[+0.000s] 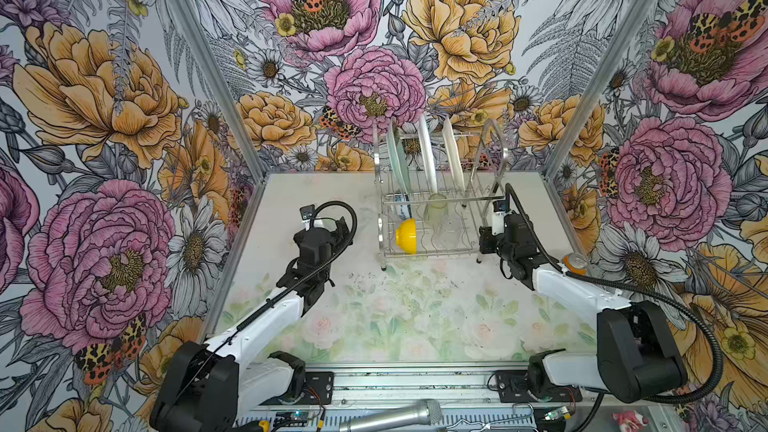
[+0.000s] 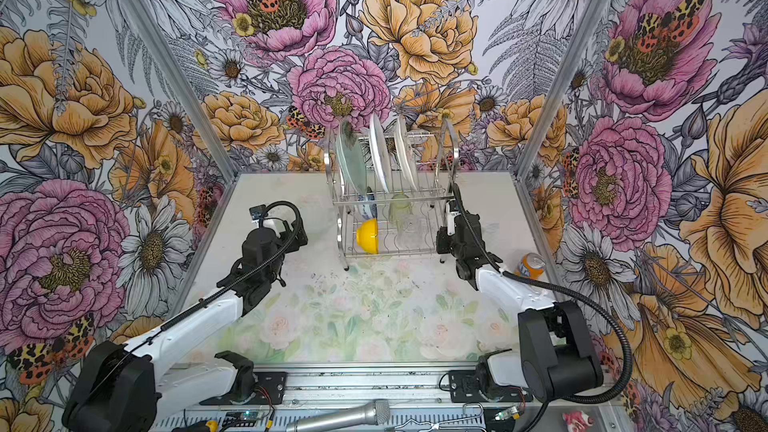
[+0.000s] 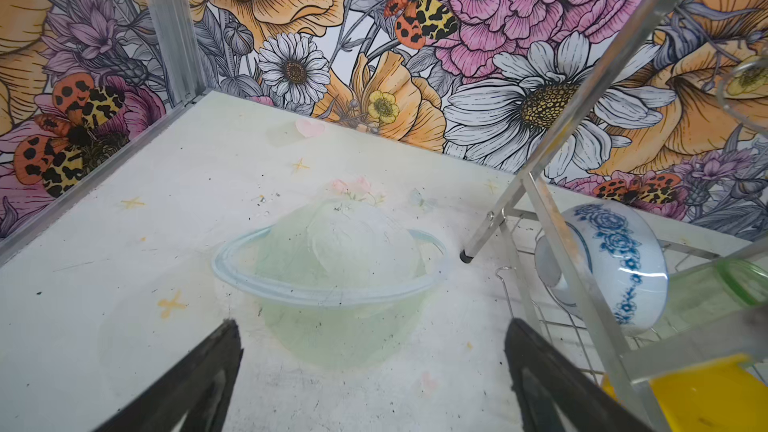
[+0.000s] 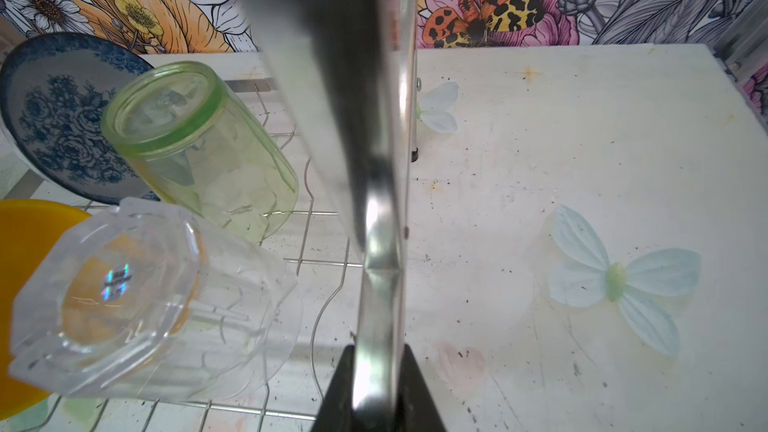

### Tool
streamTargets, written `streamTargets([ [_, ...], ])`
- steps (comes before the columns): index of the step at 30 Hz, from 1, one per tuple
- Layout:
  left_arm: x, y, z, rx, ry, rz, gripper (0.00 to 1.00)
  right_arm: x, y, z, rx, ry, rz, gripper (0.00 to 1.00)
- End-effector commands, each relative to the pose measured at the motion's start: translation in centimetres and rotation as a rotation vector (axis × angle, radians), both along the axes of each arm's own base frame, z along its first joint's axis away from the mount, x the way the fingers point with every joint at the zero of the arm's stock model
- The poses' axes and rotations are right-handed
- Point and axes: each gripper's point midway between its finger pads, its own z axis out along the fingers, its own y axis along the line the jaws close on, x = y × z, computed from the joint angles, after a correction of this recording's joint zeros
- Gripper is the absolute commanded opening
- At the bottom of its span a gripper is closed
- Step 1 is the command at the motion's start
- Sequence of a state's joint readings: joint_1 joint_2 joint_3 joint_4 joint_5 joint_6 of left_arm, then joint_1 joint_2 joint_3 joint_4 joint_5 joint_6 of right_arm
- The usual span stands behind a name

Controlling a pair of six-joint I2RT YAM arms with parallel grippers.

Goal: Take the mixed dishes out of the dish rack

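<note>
Found the rack [image 1: 469,199] [image 2: 428,199] at the back of the table [image 1: 374,292], somewhat right of the middle in both top views. Counted three plates upright in the slots of its upper shelf: green plate [image 1: 397,160] on the left, white plate [image 1: 428,155] in the middle, cream plate [image 1: 453,155] on the right, each apart from the next.

On the lower shelf, saw the yellow bowl [image 1: 406,236] on its side at the front left corner and the blue bowl [image 3: 615,259] tilted behind it. Saw also the tumbler [image 4: 199,147] lying on the wires beside the blue bowl, and the glass [image 4: 145,297] lying in front of the tumbler, just beside the yellow bowl. Could not tell whether glass and tumbler touched.

Saw the left gripper [image 3: 374,367] above bare table just left of the rack, its fingers [image 3: 199,380] wide apart with nothing between them.

Saw the right gripper [image 4: 376,392] at the right end of the rack, closed onto the flat steel strip of the side frame, with the strip pinched between both fingers, low down by the lower shelf.

Noticed a can [image 1: 575,263] on the table right of the rack, behind the right arm and apart from the rack.
</note>
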State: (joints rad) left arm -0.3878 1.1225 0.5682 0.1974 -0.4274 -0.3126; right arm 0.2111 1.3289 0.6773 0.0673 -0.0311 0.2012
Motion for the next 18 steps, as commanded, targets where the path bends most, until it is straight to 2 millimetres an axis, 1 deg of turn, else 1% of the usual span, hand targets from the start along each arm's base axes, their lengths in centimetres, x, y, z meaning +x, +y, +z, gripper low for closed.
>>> streamTargets([
  [1,0.2,-0.9,1.6,-0.029,-0.037,-0.025,0.99,-1.6,1.7,0.2,0.042,0.024,0.061,0.0],
  [4,-0.1,-1.1,1.8,-0.03,-0.044,-0.027,0.99,-2.1,2.3,0.4,0.032,0.014,0.098,0.0],
  [8,-0.6,-1.1,2.0,-0.038,-0.054,-0.026,0.99,-3.0,4.2,0.9,0.026,-0.013,0.227,0.0],
  [10,-0.8,-1.1,2.1,-0.04,-0.059,-0.03,0.99,-3.1,4.4,0.8,0.01,-0.015,0.246,0.0],
  [12,-1.0,-1.1,2.3,-0.04,-0.066,-0.03,0.99,-3.2,4.9,1.0,0.018,-0.016,0.279,0.0],
  [16,-1.5,-0.7,3.0,-0.035,-0.079,-0.017,0.99,-3.7,6.9,1.3,0.047,-0.012,0.346,0.0],
  [18,-1.8,-0.4,3.1,-0.032,-0.084,-0.01,0.99,-3.9,7.9,1.7,0.055,-0.019,0.369,0.0],
])
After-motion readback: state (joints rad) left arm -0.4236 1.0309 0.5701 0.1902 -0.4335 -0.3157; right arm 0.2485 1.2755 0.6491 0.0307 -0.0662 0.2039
